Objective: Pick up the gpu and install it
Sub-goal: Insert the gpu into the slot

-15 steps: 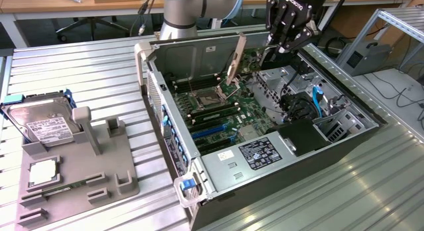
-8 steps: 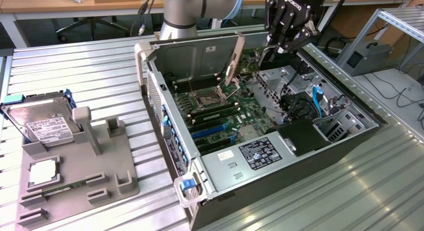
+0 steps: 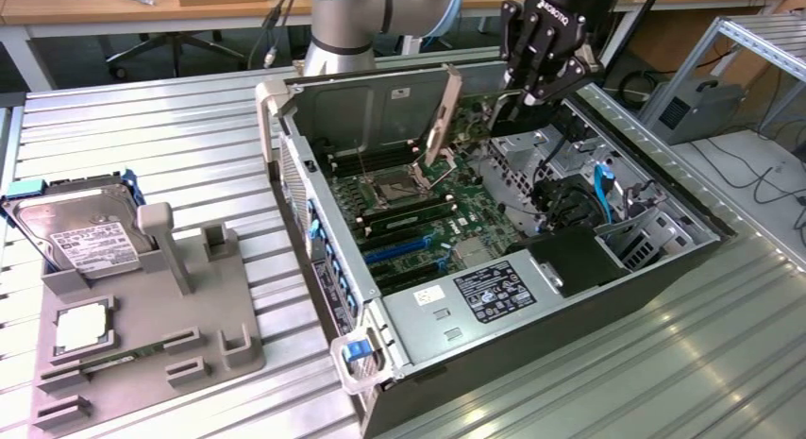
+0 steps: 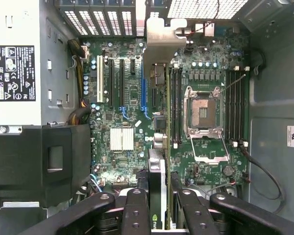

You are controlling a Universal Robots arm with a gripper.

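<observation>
The gpu [image 4: 157, 171] shows edge-on from the wrist, its face hidden and its near end cut off. The gripper [image 4: 160, 198] is clamped on it. In the exterior view it hangs upright over the motherboard [image 3: 416, 212] of the open computer case [image 3: 655, 189]. A hard drive [image 3: 82, 231] stands well apart on the counter [image 3: 164, 127], at the exterior view's left.
</observation>
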